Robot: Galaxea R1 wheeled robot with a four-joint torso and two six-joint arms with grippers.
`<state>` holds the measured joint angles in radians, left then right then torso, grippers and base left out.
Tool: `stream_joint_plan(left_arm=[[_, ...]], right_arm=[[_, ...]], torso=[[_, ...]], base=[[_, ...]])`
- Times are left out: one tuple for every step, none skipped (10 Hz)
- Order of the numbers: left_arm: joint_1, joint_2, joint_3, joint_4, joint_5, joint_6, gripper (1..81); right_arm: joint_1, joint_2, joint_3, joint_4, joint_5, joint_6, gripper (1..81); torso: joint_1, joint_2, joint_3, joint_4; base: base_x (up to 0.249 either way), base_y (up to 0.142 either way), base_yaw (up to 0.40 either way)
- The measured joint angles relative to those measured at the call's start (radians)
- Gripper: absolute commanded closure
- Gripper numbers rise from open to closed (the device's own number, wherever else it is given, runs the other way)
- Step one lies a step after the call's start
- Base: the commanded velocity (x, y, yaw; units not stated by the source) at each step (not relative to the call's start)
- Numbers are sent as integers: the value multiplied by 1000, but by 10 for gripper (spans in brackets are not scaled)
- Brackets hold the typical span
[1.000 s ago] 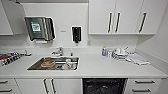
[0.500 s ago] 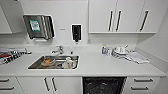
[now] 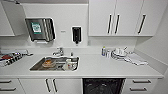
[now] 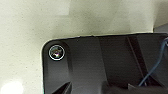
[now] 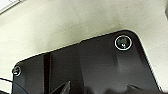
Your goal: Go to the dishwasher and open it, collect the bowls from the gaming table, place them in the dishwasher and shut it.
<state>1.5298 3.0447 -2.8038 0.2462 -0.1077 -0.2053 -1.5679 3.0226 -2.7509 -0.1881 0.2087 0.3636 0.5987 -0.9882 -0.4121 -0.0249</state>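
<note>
Under the white counter (image 3: 100, 67), at about five o'clock in the head view, the dishwasher (image 3: 103, 86) shows as a dark opening between the white lower cabinets; its inside is black and I cannot make out racks or a door. To its right are two white drawers (image 3: 138, 85) with bar handles, and to its left a pair of cabinet doors (image 3: 51, 85) with upright handles.

On the counter at nine o'clock from the dishwasher, the steel sink (image 3: 55, 64) holds some dishes, among them a brownish bowl-like item (image 3: 48, 62) and a white cup (image 3: 71, 65). A tap (image 3: 58, 52) stands behind the sink. At the far left edge lies a dish rack (image 3: 10, 58) with coloured things in it, too blurred to name.

At about one o'clock from the dishwasher, near the wall, a stack of white plates (image 3: 119, 53) sits just beside a small bottle (image 3: 103, 51), and a folded cloth (image 3: 136, 60) lies to the right of them.

On the wall hang a paper towel dispenser (image 3: 40, 29) and a dark soap dispenser (image 3: 76, 34). White upper cabinets (image 3: 120, 17) with dark handles fill the upper right.

Both wrist views look at a pale speckled floor (image 4: 25, 37) past the robot's own dark plate. For the two grippers, I cannot tell whether they are open or closed.
</note>
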Motion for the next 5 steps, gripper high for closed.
stream_joint_plan(left_arm=[[1, 0, -7, 0, 2, 0, 10], [1, 0, -7, 0, 2, 0, 10], [1, 4, -7, 0, 1, 0, 10], [0, 8, -7, 0, 0, 0, 10], [3, 10, -7, 0, 3, 0, 10]], right_arm=[[0, 3, 0, 0, 0, 0, 10], [0, 3, 0, 0, 0, 0, 10], [0, 2, 0, 0, 0, 0, 10], [0, 2, 0, 0, 1, 0, 10], [-2, 3, 0, 0, -1, 0, 10]], torso=[[-24, 37, 24, 0], [-47, 72, 48, 0], [-72, 110, 71, 0], [-95, 143, 82, 0], [-115, 175, 89, 0]], base=[[0, 0, 0], [0, 0, 0], [0, 0, 0], [0, 0, 0], [0, 0, 0]])
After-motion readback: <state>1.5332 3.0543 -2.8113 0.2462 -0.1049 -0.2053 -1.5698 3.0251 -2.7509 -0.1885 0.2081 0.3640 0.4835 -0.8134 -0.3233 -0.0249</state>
